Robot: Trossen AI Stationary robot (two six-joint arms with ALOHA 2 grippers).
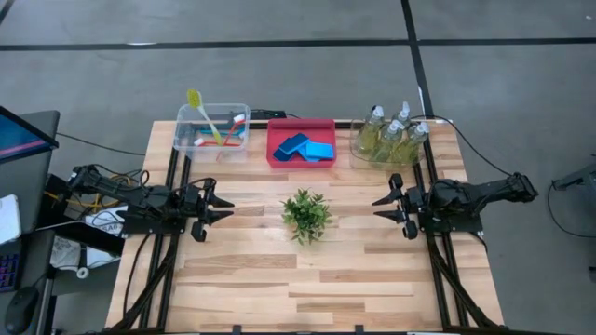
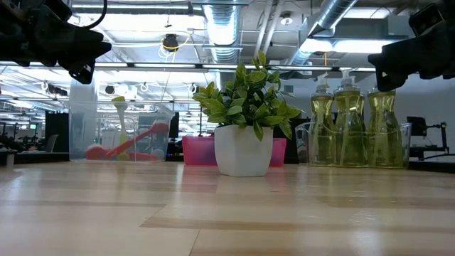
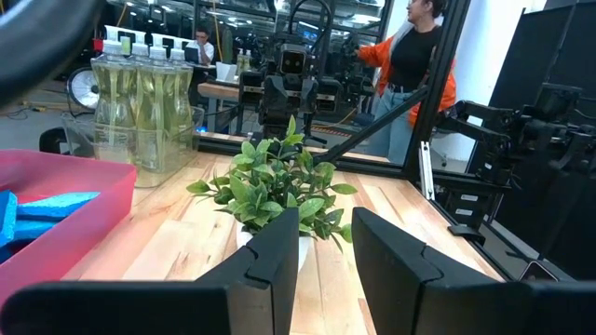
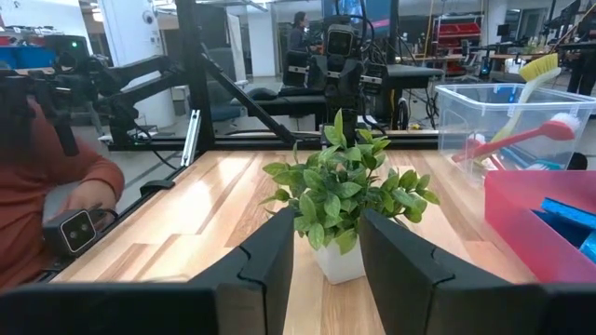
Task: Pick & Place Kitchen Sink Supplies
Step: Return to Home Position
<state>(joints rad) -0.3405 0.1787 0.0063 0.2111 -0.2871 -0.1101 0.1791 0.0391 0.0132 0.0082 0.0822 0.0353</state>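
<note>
Along the far edge sit three bins. A clear bin holds long-handled red, blue and yellow brushes. A pink bin holds flat blue sponges. Another clear bin holds pump bottles of yellow-green liquid, also in the low view. My left gripper hovers open at the table's left side, my right gripper open at the right side. Both point at the plant between them.
A small leafy green plant in a white pot stands at the table's middle, between the two grippers. Bare wood lies toward the near edge. A person in an orange jacket stands beyond the table; a sleeve shows too.
</note>
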